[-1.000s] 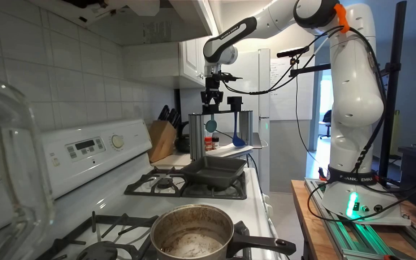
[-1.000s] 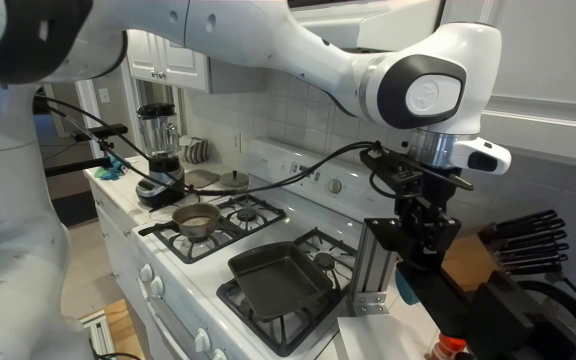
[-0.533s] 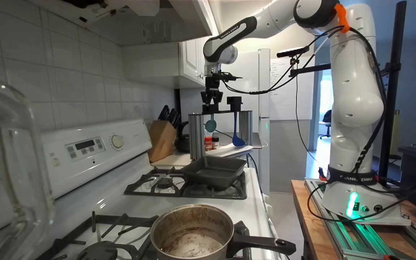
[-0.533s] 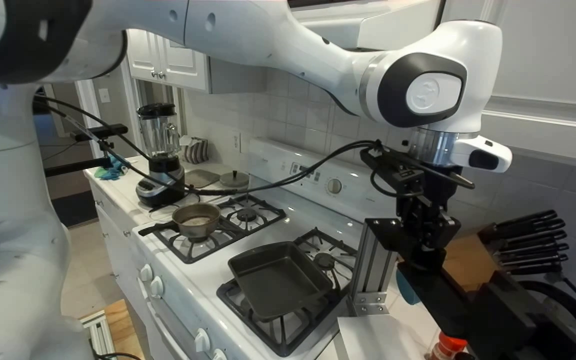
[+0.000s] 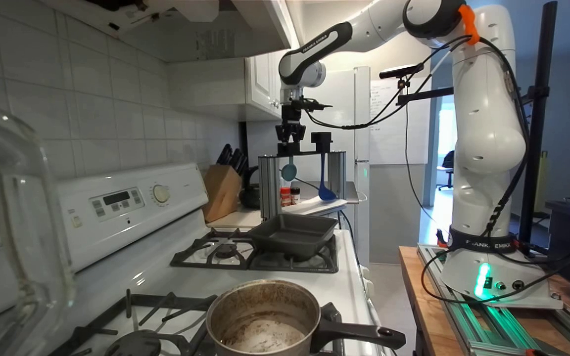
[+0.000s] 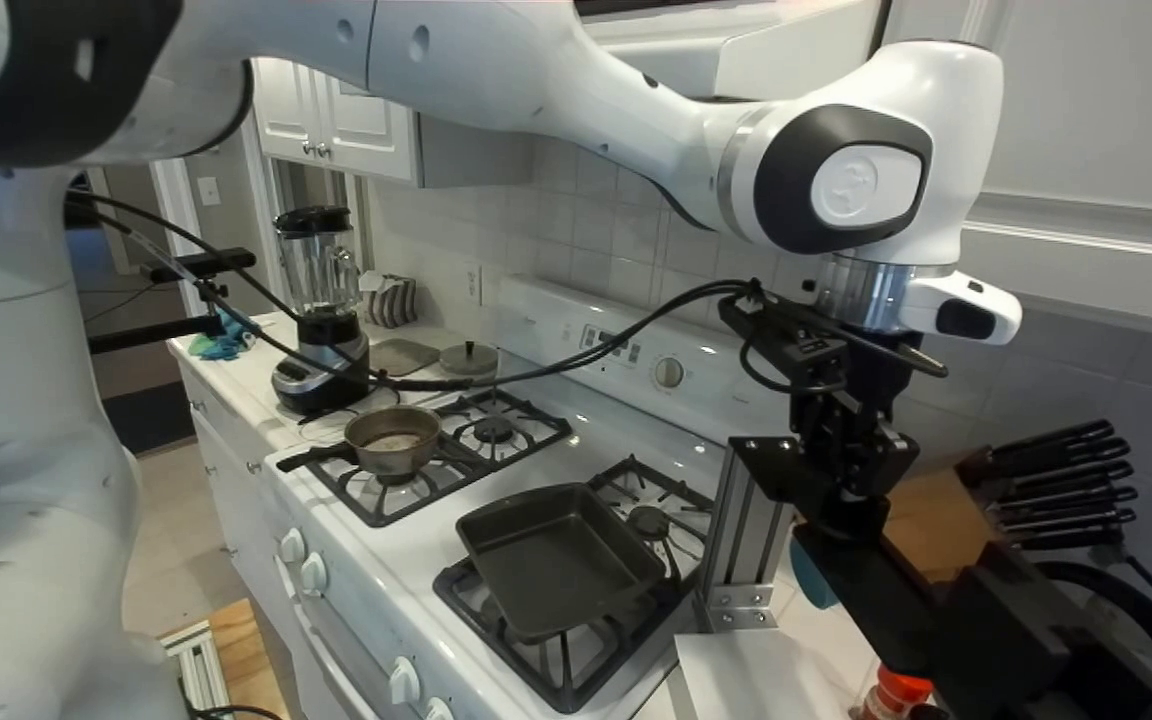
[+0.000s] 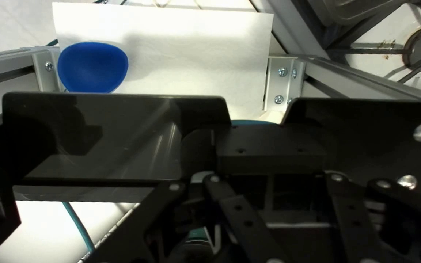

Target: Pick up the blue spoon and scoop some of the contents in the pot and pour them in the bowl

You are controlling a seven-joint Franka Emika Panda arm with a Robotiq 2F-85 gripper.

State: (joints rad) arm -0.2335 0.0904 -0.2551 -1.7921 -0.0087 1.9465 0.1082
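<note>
The light teal-blue spoon [image 5: 289, 172] hangs scoop-down from a black holder block on a rail; its edge [image 6: 812, 577] shows under the rail, and a sliver [image 7: 253, 122] shows in the wrist view. My gripper [image 5: 290, 140] is right over that block, pointing down. In the wrist view my fingers [image 7: 274, 178] stand apart, roughly at the block's two sides; the dark picture hides whether they press on it. The steel pot [image 5: 230, 309], with whitish contents at its bottom, sits on a burner; its wall [image 6: 394, 462] shows too. I see no bowl.
A dark blue ladle [image 5: 325, 193] hangs beside the spoon; it also shows in the wrist view [image 7: 93, 67]. A square black pan [image 6: 558, 555] sits on the near burners. A knife block [image 5: 222, 193] stands beside the rail. A cabinet [image 5: 208, 89] hangs above; a blender [image 6: 321, 350] stands beyond.
My fingers look somewhat closer together over the block than one second ago, and the wrist has stayed at the same height. The spoon, ladle, pot and pan have not moved.
</note>
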